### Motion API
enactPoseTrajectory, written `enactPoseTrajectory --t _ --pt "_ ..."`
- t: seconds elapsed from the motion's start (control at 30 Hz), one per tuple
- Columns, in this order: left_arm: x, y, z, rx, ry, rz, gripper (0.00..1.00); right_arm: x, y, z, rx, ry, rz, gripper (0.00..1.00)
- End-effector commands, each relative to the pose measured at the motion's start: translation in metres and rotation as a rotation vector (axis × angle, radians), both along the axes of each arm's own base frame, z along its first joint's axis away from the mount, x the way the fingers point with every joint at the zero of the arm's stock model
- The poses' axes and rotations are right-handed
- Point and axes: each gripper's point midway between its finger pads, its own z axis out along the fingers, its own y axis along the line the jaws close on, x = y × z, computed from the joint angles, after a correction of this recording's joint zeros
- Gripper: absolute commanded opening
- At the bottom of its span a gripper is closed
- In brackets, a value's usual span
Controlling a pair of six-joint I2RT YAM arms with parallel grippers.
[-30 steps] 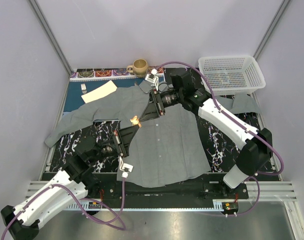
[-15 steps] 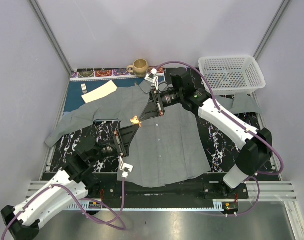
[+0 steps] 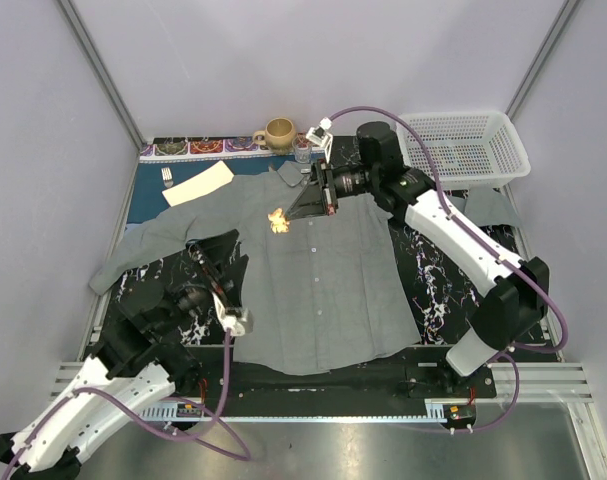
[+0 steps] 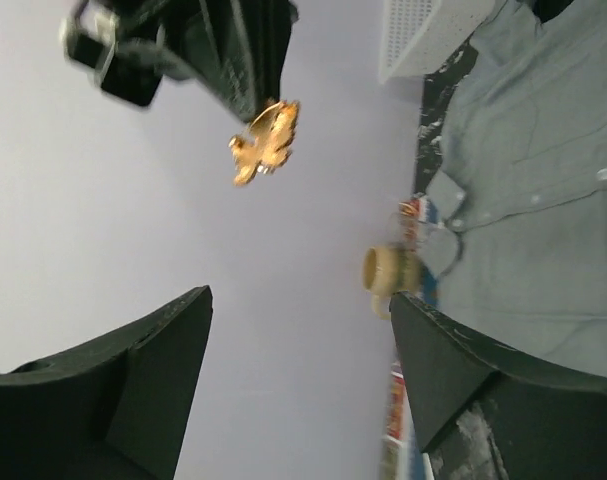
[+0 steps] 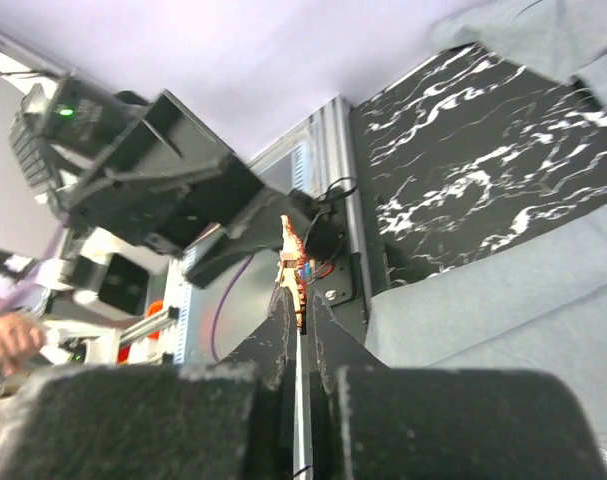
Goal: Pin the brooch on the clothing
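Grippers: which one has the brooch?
The right gripper: shut on the orange brooch, held above the shirt. The left gripper is open and empty.

From the left wrist, the orange-gold flower-like brooch [image 4: 266, 142] and tan ceramic mug [image 4: 388, 272] are blurred; the grey button-up shirt [image 4: 543, 180] runs off the right edge. The black right gripper [image 5: 301, 322] hides the brooch's lower part.

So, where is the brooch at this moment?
In the top view the brooch is pinched in the right gripper, over the shirt, near its collar.

No legible text, label or number anywhere.
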Motion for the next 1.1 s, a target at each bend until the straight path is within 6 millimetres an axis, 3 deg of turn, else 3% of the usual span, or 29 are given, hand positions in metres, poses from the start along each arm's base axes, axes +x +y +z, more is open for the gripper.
enactPoseTrajectory --t 0.0,0.13,0.2,0.23,0.27,0.33,0.4,0.6,0.77,0.97,1.07 --pt "0.007 0.020 0.017 -0.414 0.507 0.168 0.79 0.014 -0.010 0.050 0.098 -0.218 -0.101 0.00" --pt "-0.006 0.008 0.074 -0.756 0.733 0.012 0.83 0.026 -0.010 0.056 0.117 -0.277 -0.180 0.00" --pt "0.004 0.001 0.078 -0.936 0.989 0.043 0.84 0.028 -0.011 0.063 0.133 -0.304 -0.206 0.00" --pt "-0.004 -0.005 0.092 -0.957 1.056 -0.018 0.84 0.027 -0.012 0.062 0.136 -0.302 -0.206 0.00" --pt "-0.006 -0.012 0.092 -0.960 1.129 -0.042 0.83 0.028 -0.012 0.067 0.152 -0.317 -0.209 0.00" --pt "-0.019 -0.025 0.100 -0.967 1.234 -0.144 0.82 0.025 -0.012 0.069 0.162 -0.303 -0.210 0.00" --pt "-0.016 -0.031 0.107 -1.003 1.263 -0.189 0.82 0.017 -0.010 0.073 0.175 -0.296 -0.191 0.00" --pt "-0.004 -0.044 0.115 -1.043 1.302 -0.270 0.75 -0.001 -0.005 0.070 0.171 -0.359 -0.165 0.00" --pt "0.005 -0.054 0.114 -1.065 1.362 -0.299 0.58 0.001 -0.005 0.064 0.143 -0.382 -0.228 0.00" --pt "0.032 -0.043 0.105 -1.167 1.307 -0.174 0.37 -0.004 -0.005 0.068 0.156 -0.386 -0.249 0.00" --pt "0.031 -0.047 0.105 -1.153 1.320 -0.191 0.37 -0.004 -0.004 0.067 0.155 -0.386 -0.254 0.00"
